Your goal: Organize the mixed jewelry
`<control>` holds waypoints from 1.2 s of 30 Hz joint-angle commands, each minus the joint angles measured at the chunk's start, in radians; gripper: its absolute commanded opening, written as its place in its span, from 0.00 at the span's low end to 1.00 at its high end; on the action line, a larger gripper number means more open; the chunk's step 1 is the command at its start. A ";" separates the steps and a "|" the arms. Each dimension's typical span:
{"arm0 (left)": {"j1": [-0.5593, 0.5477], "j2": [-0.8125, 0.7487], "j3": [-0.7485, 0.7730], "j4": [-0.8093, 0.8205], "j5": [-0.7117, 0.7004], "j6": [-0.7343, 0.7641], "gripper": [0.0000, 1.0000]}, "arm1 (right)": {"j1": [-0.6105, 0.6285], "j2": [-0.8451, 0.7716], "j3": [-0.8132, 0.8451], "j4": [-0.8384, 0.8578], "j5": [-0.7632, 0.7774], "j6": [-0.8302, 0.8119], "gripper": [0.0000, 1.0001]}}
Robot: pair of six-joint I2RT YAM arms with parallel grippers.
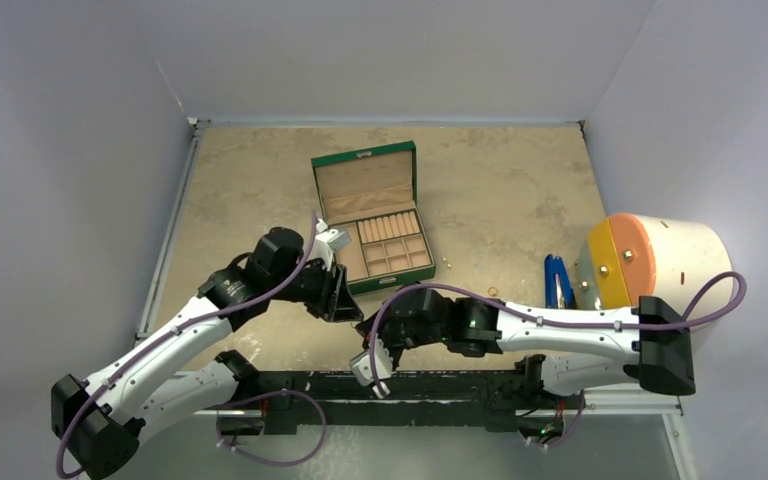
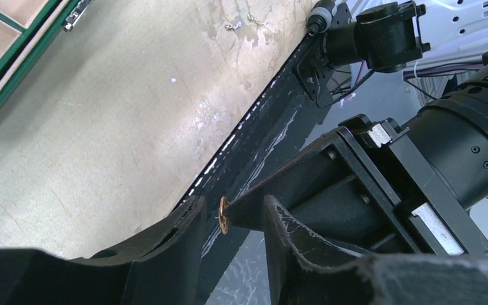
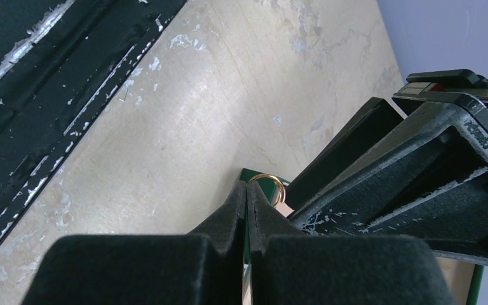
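My right gripper (image 3: 247, 185) is shut on a small gold ring (image 3: 274, 185), pinched at its very tips. It holds the ring between the fingers of my left gripper (image 2: 234, 206), which is open; the ring (image 2: 223, 215) hangs just off the left finger (image 2: 184, 222) without touching it. In the top view both grippers, left (image 1: 345, 298) and right (image 1: 368, 325), meet just in front of the open green jewelry box (image 1: 370, 215). Two tiny gold pieces (image 1: 448, 262) (image 1: 493, 293) lie on the table to the right of the box.
A blue clip-like tool (image 1: 558, 282) lies at the right beside a white drum with an orange face (image 1: 660, 260). The black rail at the table's near edge (image 2: 254, 127) runs under the grippers. Grey walls enclose the table.
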 commanded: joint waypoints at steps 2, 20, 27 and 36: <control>0.001 0.007 -0.010 0.054 0.045 -0.001 0.36 | 0.011 -0.019 0.023 0.043 0.044 -0.033 0.00; -0.011 0.023 -0.017 0.060 0.043 -0.008 0.11 | 0.029 -0.030 0.014 0.043 0.078 -0.020 0.00; -0.013 0.016 -0.018 0.060 0.039 -0.008 0.00 | 0.034 -0.042 0.005 0.066 0.089 -0.016 0.00; -0.012 -0.016 -0.010 0.055 -0.004 -0.013 0.00 | 0.040 -0.100 -0.033 0.103 0.077 0.020 0.09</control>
